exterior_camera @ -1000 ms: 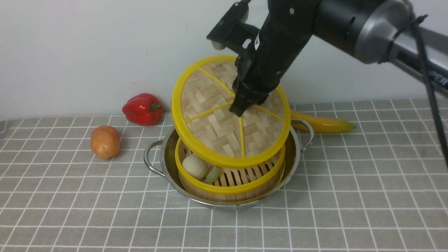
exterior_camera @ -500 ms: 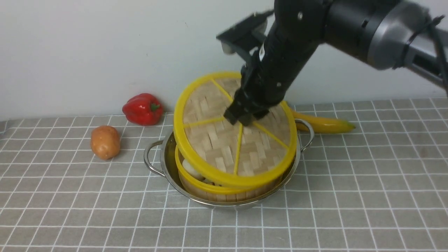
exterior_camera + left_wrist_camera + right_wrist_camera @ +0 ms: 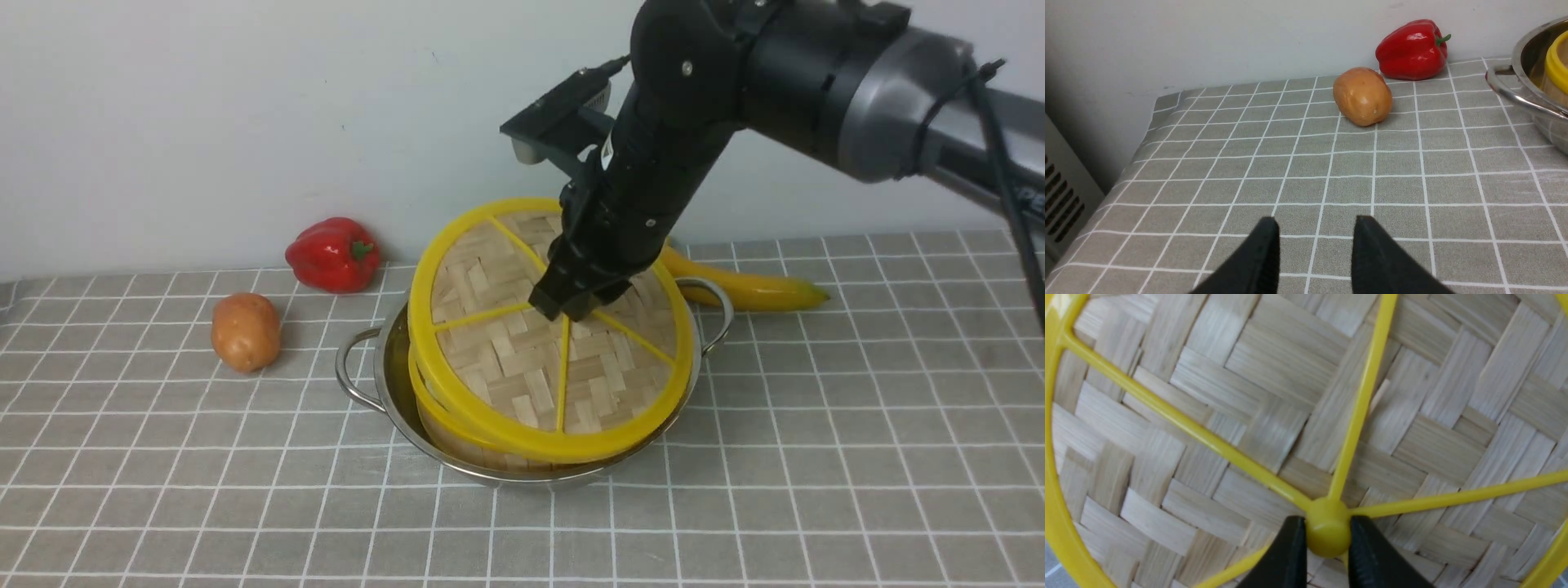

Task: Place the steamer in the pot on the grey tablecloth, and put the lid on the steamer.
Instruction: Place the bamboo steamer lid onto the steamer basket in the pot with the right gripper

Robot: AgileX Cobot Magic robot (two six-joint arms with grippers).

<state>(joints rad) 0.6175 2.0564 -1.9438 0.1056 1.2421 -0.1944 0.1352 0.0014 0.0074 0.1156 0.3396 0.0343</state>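
Lidding step: right hand (image 3: 567,309) pinches the hub of the flat yellow-rimmed woven-bamboo lid (image 3: 506,367), tilted over the bamboo steamer basket (image 3: 437,433); next, level it, lower, release; left hand (image 3: 1315,245) spread, empty.

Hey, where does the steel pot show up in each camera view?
Front view: steel pot at centre, holding the steamer.
Left wrist view: pot's rim and handle at the right edge.
Right wrist view: not in it; the lid fills it.
Shared landmark: red bell pepper, front and left wrist views.
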